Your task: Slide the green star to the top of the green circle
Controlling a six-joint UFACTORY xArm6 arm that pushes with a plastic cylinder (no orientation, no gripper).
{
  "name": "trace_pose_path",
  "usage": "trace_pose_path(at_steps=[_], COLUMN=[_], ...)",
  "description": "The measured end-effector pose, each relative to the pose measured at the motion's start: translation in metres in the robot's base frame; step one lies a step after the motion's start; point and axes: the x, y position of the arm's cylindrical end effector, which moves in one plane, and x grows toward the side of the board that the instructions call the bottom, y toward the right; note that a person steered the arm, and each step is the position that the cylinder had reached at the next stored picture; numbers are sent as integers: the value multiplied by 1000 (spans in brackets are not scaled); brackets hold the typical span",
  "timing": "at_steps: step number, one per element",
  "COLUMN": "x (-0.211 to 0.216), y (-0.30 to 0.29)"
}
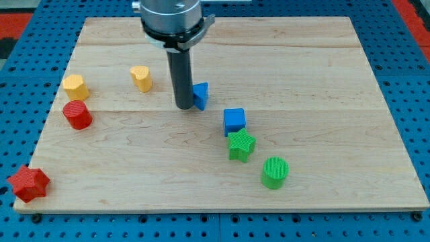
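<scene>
The approach is in hand: my tip [184, 106] rests up the board, touching a small blue block [200, 95] on its right, and no fingers exist to spread or pinch. To the right and lower, well apart from my tip, the green star [241, 145] sits just below a blue cube [234, 120], up-left of the green circle [275, 172]. Next, I judge, my tip must get to the star's left and nudge it rightward to above the circle.

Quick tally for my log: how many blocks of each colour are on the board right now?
Yellow: 2, hexagon and heart
Red: 2, cylinder and star
Blue: 2, cube and a small block beside my tip
Green: 2, star and circle
Total: 8
</scene>
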Motion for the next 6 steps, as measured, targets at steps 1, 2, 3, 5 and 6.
trace_pose_path(at_steps=[1, 2, 3, 5, 6], x=[39, 78, 78, 89, 95], y=[18, 38, 52, 73, 86])
